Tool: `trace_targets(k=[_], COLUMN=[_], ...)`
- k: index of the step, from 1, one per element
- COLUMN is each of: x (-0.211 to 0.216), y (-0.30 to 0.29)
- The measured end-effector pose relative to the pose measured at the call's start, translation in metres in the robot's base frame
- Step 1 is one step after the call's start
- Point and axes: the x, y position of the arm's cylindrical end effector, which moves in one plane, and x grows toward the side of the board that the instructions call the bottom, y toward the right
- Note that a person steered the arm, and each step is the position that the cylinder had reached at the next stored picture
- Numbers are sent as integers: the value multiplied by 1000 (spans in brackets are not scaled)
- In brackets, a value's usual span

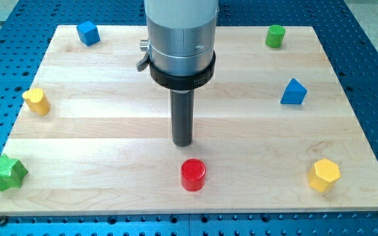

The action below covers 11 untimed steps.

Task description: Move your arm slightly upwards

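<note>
My arm comes down from the view's top as a grey cylinder with a dark rod below it. My tip [183, 143] rests on the wooden board [110, 131] near its middle. A red cylinder [193, 175] stands just below the tip and slightly to its right, apart from it. The other blocks are far from the tip: a blue cube [88, 33] at the top left, a green cylinder [275, 36] at the top right, a blue triangular block [294, 92] at the right.
A yellow block [37, 101] sits at the left edge. A green star [6, 173] lies on the bottom left corner. A yellow hexagonal block [324, 175] sits at the bottom right. A blue perforated table [373, 59] surrounds the board.
</note>
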Motion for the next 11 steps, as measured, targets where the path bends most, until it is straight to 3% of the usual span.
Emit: trace_targets(k=[1,3,6,8,11], x=[5,-109,-110,-127,-120], y=[0,3,3,36,20])
